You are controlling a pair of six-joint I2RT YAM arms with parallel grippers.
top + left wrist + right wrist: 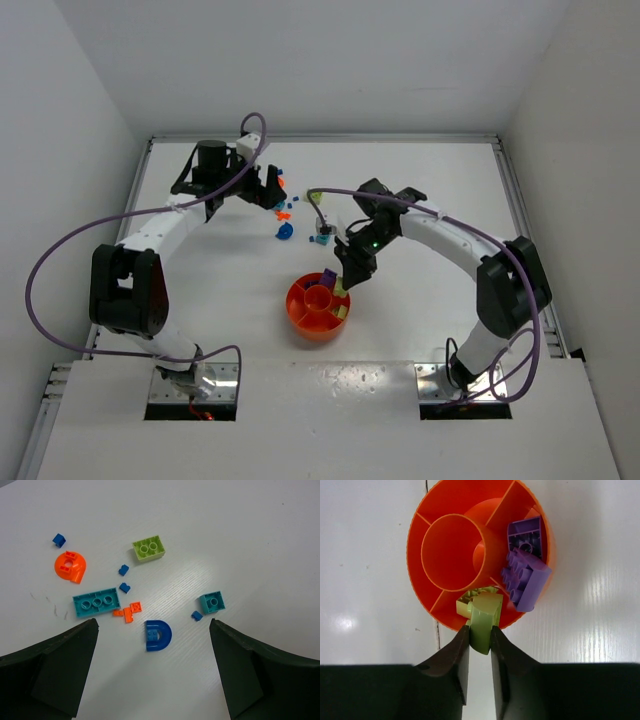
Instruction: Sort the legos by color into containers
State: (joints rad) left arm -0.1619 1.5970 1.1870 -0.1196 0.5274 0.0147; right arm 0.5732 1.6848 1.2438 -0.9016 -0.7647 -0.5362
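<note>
Top external: left gripper (272, 192) hung over loose bricks (283, 232), well apart from orange tray (310, 330); right gripper (343, 283) sat at tray rim. Left wrist: jaws stood wide apart, nothing held. Right wrist: jaws were pinched on lime brick (484, 620) over a rim wedge (451, 614); purple bricks (527, 577) lay in next wedge.

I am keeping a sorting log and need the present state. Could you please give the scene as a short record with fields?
right gripper: shut on a lime green brick, at the tray's rim
left gripper: open, empty, above loose bricks
tray: orange, round
filled wedges: purple bricks in one; another lime piece in the wedge beside the held brick
central cup: looks empty
loose on table: teal long brick, lime brick, blue arch, orange round piece
</note>
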